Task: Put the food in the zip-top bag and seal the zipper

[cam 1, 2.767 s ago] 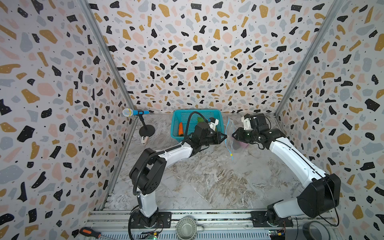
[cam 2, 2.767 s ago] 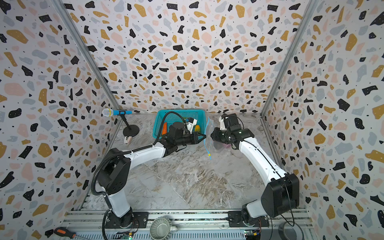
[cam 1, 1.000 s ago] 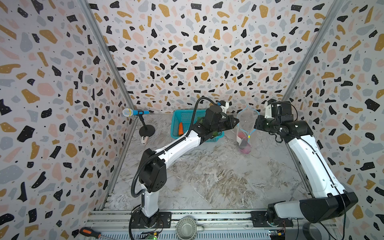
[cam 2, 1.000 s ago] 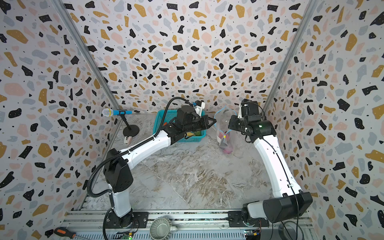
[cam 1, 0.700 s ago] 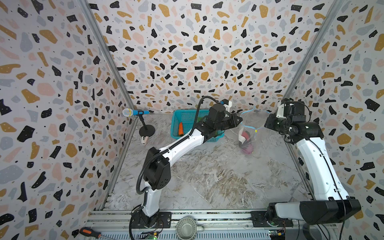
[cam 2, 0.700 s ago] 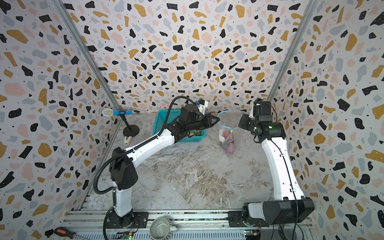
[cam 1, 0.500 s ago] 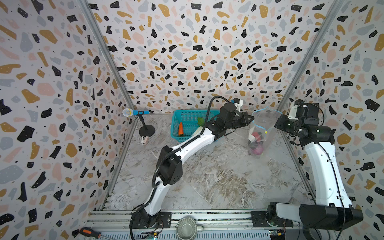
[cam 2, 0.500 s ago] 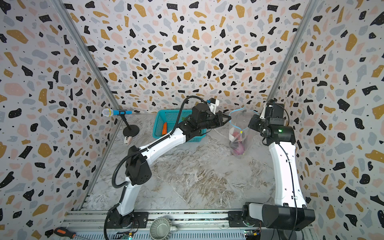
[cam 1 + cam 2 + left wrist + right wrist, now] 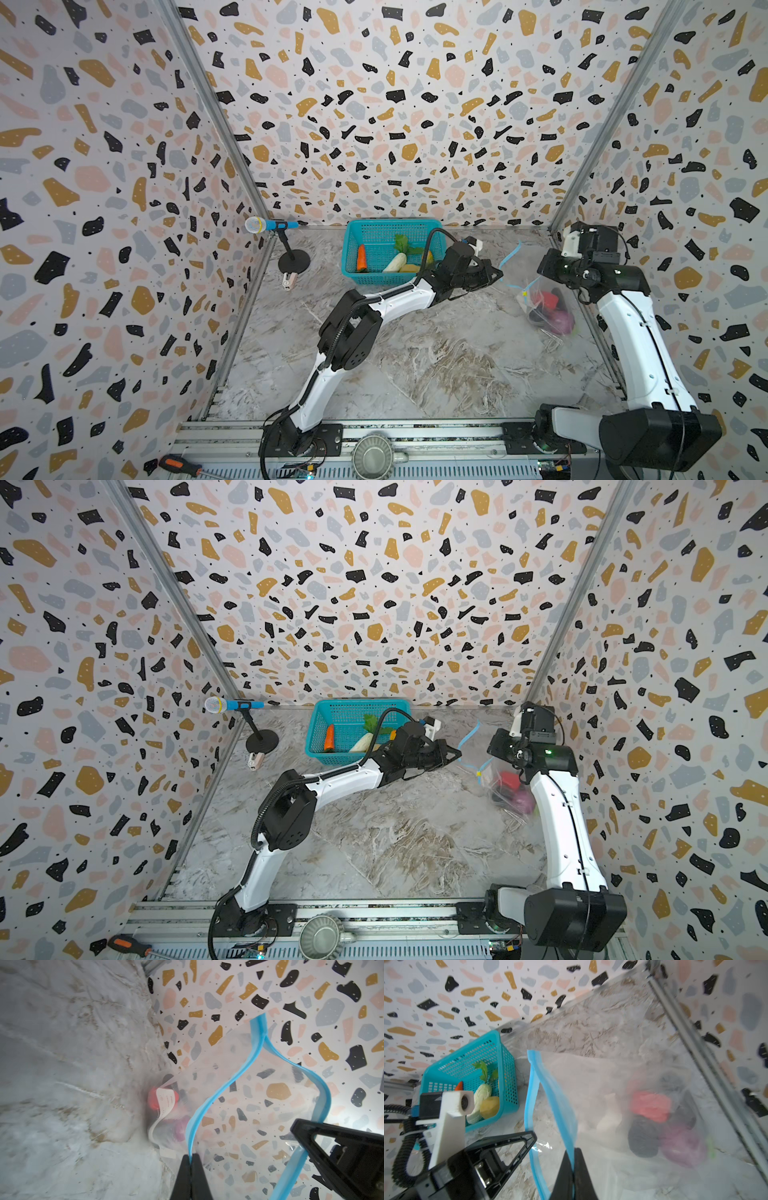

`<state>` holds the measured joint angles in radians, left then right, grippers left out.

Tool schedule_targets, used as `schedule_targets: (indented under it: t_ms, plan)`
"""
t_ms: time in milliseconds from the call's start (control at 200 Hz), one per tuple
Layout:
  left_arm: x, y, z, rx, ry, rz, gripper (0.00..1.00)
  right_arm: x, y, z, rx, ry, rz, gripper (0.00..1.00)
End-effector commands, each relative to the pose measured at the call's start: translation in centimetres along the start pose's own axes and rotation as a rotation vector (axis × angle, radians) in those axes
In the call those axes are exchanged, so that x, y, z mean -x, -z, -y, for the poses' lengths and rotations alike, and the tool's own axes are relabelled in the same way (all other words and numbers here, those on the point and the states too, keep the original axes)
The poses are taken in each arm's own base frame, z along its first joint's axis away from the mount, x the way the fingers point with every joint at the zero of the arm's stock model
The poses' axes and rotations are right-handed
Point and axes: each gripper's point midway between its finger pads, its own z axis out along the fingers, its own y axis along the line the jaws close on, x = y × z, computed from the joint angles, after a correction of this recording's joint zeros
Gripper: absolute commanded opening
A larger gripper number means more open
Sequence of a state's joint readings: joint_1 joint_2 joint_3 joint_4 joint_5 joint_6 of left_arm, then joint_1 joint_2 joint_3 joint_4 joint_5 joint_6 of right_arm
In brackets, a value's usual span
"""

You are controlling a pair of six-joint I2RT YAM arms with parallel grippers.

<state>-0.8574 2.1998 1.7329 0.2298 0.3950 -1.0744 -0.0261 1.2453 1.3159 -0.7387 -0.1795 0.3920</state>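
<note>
In both top views the zip-top bag point(image 9: 540, 320) sags on the desk point(image 9: 415, 365) by the right wall, at 4 o'clock from the left gripper point(image 9: 497, 274) and 6 o'clock from the right gripper point(image 9: 541, 271). Red, dark and purple food point(image 9: 546, 299) sits inside it. The zipper point(image 9: 510, 258) loops between the grippers.

Left wrist view: the left gripper is pinched together on one blue zipper lip. The bag's white label point(image 9: 165, 1101) carries print too blurred to read.

Right wrist view: the right gripper is clamped on the other lip. The teal basket point(image 9: 506, 1068) holds a white radish point(image 9: 480, 1093) and a yellow potato point(image 9: 490, 1106)
</note>
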Motion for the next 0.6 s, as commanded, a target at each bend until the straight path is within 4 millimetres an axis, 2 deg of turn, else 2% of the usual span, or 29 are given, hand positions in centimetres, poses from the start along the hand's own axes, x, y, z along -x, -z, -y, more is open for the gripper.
schedule_targets:
  t_ms: [0,155,310,596]
  plan:
    - [2.3,2.3,2.9,-0.100,-0.033,0.075,0.00,-0.7,-1.4,-2.8,0.098,0.011,-0.017,0.00]
    - [2.6,3.5,-0.1,-0.051,-0.011,0.095,0.00,-2.4,-3.8,-4.5,0.128,0.029,-0.074,0.00]
    - [2.7,4.8,-2.9,-0.029,0.035,0.117,0.00,-3.6,-5.4,-5.3,0.132,0.043,-0.111,0.00]
    - [1.8,5.4,-5.8,0.019,0.061,0.118,0.00,-5.7,-7.7,-6.4,0.152,0.056,-0.165,0.00]
